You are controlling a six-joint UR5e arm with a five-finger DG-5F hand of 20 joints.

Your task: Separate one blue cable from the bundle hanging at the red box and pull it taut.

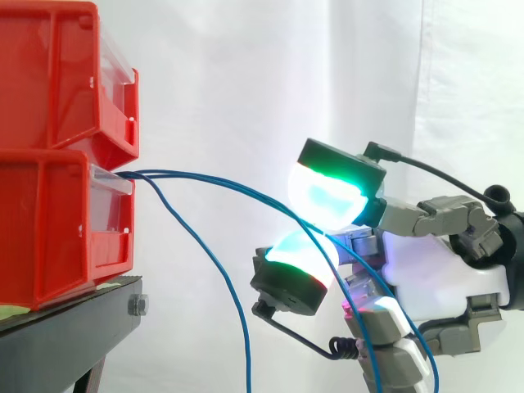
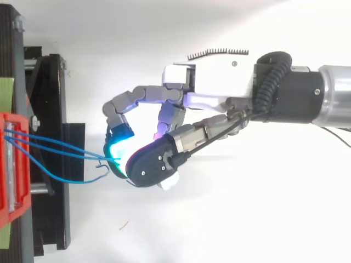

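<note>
Cable pinched, slack left to take up
My hand (image 1: 426, 270) clamps its pads (image 1: 327, 196) on a blue cable (image 1: 229, 184) right of the red box (image 1: 49, 221); it bows, another strand (image 1: 246, 352) hangs loose, so pulling taut remains.

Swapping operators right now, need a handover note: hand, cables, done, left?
Hand: shut on a blue cable, pinched between its glowing pads.
Cables: all leave the lower red box; the pinched one arcs to the hand, another strand hangs loose below.
Done: cable picked out and gripped; top view hints two strands may reach the pinch.
Left: pull away from the box until the arc straightens.
</note>
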